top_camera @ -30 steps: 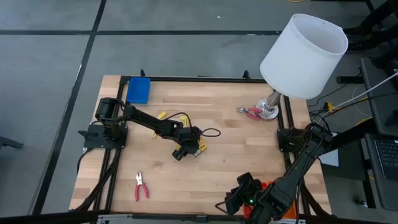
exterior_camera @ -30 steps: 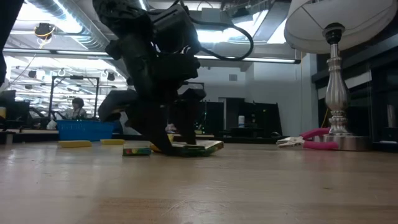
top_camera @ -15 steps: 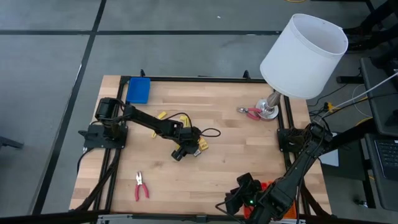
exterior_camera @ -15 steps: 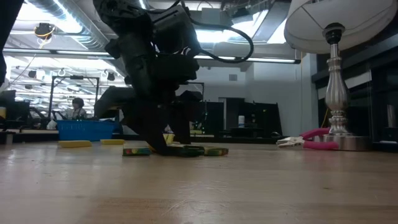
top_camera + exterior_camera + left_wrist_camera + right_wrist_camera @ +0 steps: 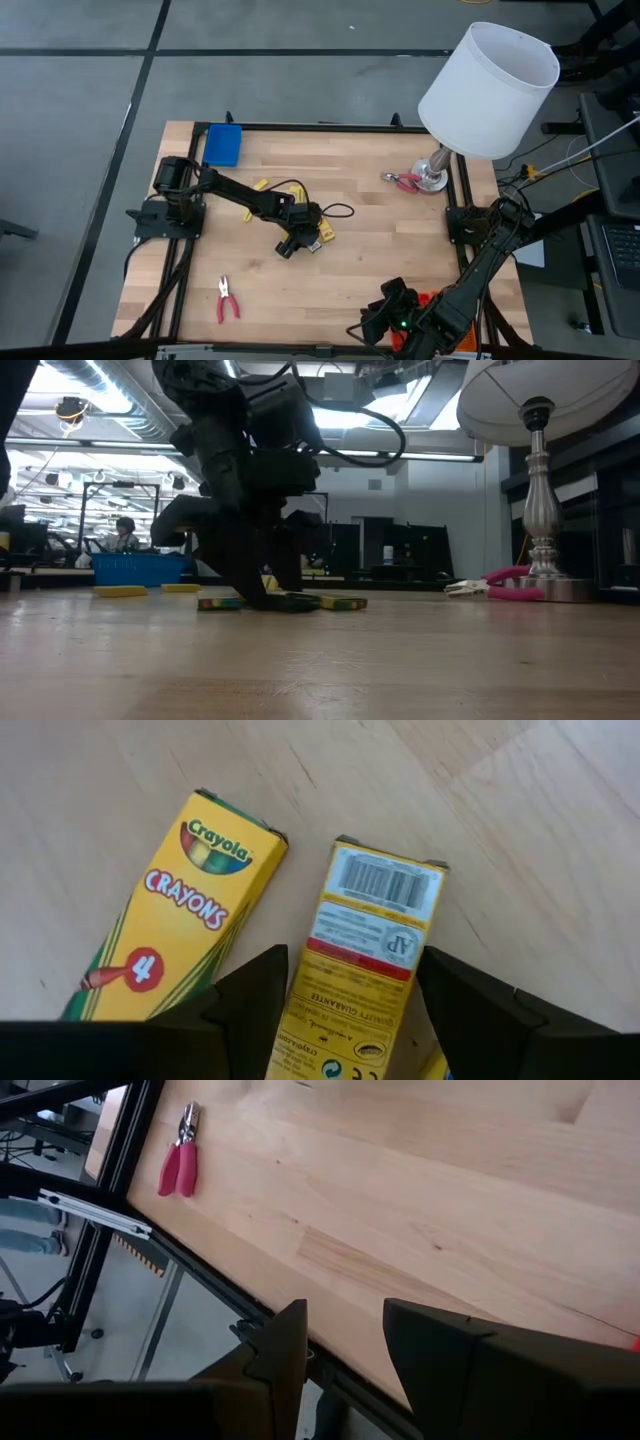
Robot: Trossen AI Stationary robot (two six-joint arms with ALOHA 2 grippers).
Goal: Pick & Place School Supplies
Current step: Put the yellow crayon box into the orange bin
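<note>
- My right gripper (image 5: 345,1350) waits at the near table edge, fingers parted, holding nothing.
- My left gripper (image 5: 350,995) reaches down mid-table, fingers spread astride the barcode-side crayon box (image 5: 365,950).
- Second crayon box (image 5: 170,905) lies just beside it.
- Red-handled pliers (image 5: 227,300) lie near left.

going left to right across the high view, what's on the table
blue tray → red-handled pliers → left gripper over the crayon boxes → second red-handled pliers → lamp base
</note>
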